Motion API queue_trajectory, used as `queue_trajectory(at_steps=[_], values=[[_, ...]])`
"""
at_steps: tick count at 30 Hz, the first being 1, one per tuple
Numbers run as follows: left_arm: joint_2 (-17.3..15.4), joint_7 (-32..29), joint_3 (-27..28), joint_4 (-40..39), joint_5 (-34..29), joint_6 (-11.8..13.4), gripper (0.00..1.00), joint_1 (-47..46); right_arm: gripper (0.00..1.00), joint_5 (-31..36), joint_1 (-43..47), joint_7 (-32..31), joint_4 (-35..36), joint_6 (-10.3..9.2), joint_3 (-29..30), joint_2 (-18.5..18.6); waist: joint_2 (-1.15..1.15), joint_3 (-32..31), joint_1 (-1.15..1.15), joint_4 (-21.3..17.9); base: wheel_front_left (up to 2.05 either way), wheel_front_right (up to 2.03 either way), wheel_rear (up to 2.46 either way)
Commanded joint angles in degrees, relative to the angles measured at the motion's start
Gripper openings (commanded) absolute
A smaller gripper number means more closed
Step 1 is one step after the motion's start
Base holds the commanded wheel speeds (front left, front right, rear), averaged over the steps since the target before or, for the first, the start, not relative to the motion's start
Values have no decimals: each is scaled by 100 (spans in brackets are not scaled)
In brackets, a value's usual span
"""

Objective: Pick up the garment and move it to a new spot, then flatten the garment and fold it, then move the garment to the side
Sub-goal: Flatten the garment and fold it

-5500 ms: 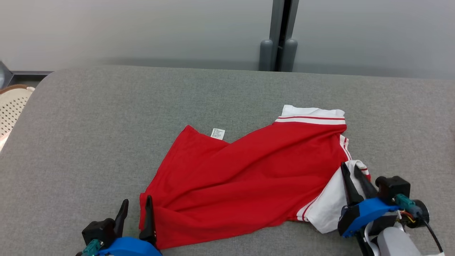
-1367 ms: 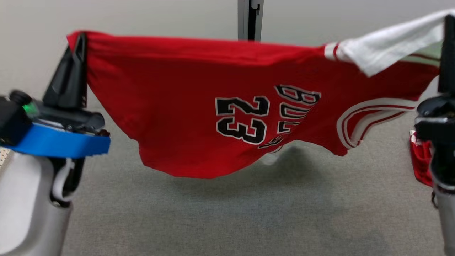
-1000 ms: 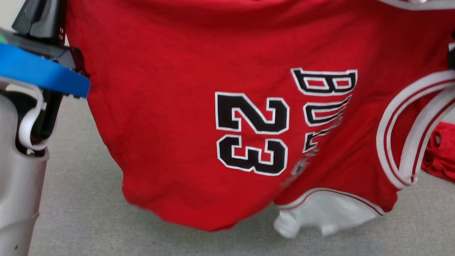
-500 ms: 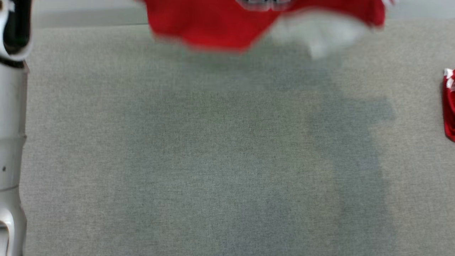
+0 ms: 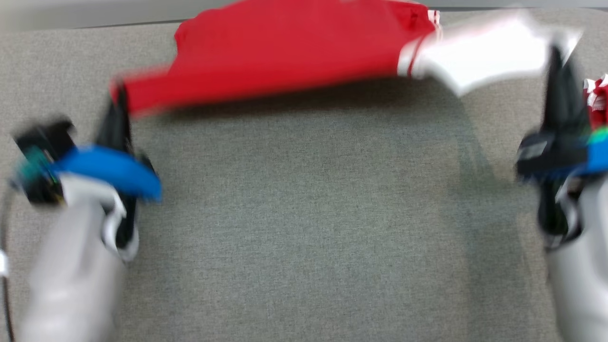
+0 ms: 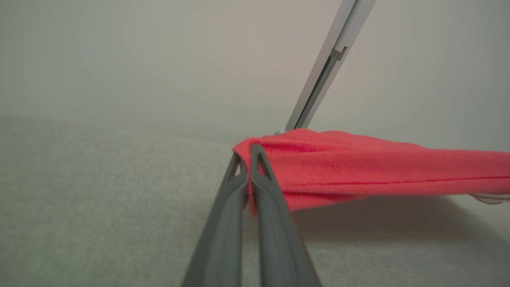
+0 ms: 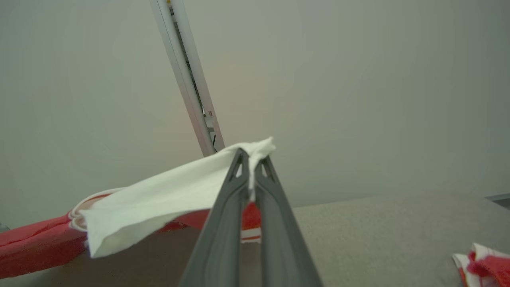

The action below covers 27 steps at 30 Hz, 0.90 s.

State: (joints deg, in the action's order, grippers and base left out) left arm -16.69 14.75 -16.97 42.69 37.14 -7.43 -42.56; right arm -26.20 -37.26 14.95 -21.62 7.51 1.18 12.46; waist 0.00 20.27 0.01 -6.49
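Observation:
The garment (image 5: 285, 57), a red jersey with a white sleeve (image 5: 479, 47), hangs stretched between my two grippers above the far part of the grey table (image 5: 304, 213). My left gripper (image 5: 118, 95) is shut on its red corner (image 6: 255, 151). My right gripper (image 5: 558, 61) is shut on the white sleeve's edge (image 7: 255, 149). The head view is blurred by motion. The jersey's printed front is hidden.
A second red and white cloth (image 5: 597, 99) lies crumpled at the table's right edge, also low right in the right wrist view (image 7: 484, 261). A grey wall with a vertical metal rail (image 6: 322, 75) stands behind the table.
The jersey went from lying on the table to being lifted and held high. Since half a second ago both grippers have come down into the head view, bringing the stretched jersey lower.

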Motion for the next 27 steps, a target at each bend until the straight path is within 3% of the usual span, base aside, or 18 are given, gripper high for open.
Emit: queue_trajectory(at_steps=[1,12,19,27], values=[[104,47,52,166,118,-7,0,525,0,-150,673,30,-64,-4,-47,-112,0,-55,-1,-21,0,0,0],[781,28,802,-190,-202,-8,0,2888,0,-252,2880,31,-218,-3,-141,-578,0,-624,-1,-3,0,0,0],[1043,29,1024,-579,-483,-6,0,4041,0,-304,3938,31,-239,-3,146,-700,0,-1249,-1,99,0,0,0],[1170,30,1182,-829,-627,4,0,4916,0,-218,4818,32,-306,-4,-40,-550,0,-1727,-1,165,0,0,0]])
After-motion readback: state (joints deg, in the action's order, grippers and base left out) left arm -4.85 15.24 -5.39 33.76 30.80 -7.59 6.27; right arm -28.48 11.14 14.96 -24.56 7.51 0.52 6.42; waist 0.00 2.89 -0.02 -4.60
